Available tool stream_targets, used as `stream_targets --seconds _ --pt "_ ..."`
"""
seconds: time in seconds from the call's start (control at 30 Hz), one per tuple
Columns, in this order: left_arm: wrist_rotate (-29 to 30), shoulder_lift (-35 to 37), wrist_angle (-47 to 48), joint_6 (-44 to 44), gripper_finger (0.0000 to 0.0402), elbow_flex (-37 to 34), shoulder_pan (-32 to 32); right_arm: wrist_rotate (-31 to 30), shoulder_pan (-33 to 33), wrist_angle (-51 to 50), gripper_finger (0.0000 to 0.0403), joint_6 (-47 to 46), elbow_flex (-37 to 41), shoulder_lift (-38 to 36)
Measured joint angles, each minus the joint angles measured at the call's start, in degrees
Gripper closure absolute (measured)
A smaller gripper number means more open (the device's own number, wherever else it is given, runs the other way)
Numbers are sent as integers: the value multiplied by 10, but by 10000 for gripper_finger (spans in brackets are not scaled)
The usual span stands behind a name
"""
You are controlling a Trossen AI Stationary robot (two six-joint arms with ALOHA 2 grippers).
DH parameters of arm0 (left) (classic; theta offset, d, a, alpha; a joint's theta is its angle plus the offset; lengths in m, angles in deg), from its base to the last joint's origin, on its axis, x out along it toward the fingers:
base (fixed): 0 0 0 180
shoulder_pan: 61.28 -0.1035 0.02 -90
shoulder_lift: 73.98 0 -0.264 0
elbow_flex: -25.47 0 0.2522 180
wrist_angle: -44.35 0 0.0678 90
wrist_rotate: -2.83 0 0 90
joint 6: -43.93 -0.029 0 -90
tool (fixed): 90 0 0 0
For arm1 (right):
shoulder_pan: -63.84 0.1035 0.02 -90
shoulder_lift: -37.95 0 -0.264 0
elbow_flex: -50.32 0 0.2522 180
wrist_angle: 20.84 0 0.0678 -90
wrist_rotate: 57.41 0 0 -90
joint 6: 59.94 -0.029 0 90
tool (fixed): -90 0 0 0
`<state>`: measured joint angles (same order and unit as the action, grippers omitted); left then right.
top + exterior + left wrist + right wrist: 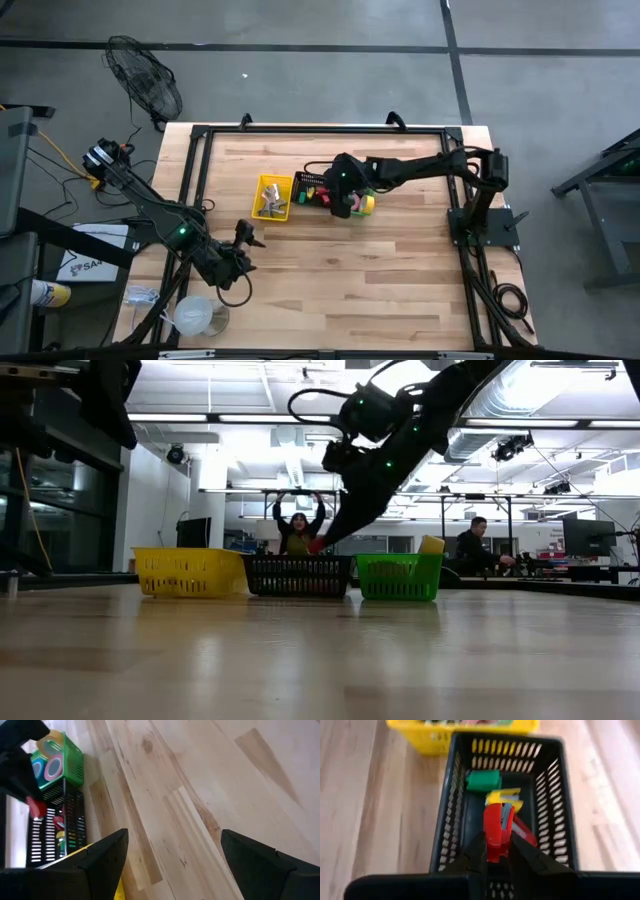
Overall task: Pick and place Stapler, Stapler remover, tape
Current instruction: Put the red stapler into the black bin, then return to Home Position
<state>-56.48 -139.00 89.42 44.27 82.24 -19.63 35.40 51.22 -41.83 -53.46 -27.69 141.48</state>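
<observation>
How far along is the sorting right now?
Mostly done, it seems: tape rolls sit in the green bin, items fill the yellow bin, and staplers lie in the black bin. In hand: the right tool holds a red stapler over that black bin. Left: releasing it. The left tool waits open.

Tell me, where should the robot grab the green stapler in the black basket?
Probably across the two long sides of the green stapler, coming straight down from above. It lies flat at the far end of the black basket, whose tall walls block any sideways approach. The right hand already holds a red stapler.
</observation>
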Motion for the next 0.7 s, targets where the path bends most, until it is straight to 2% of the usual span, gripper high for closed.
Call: stream_targets --seconds 0.07,0.17,0.43,0.7 --pt "10 0 -4 0 87 0 0 21 -8 -9 360 0 0 0" --pt "25 0 -3 0 87 0 0 20 -11 -7 359 -1 0 1" --pt "43 0 -11 0 87 0 0 20 -13 7 291 -12 0 1" --pt "49 0 -12 0 87 0 0 21 -13 8 260 -15 0 0"
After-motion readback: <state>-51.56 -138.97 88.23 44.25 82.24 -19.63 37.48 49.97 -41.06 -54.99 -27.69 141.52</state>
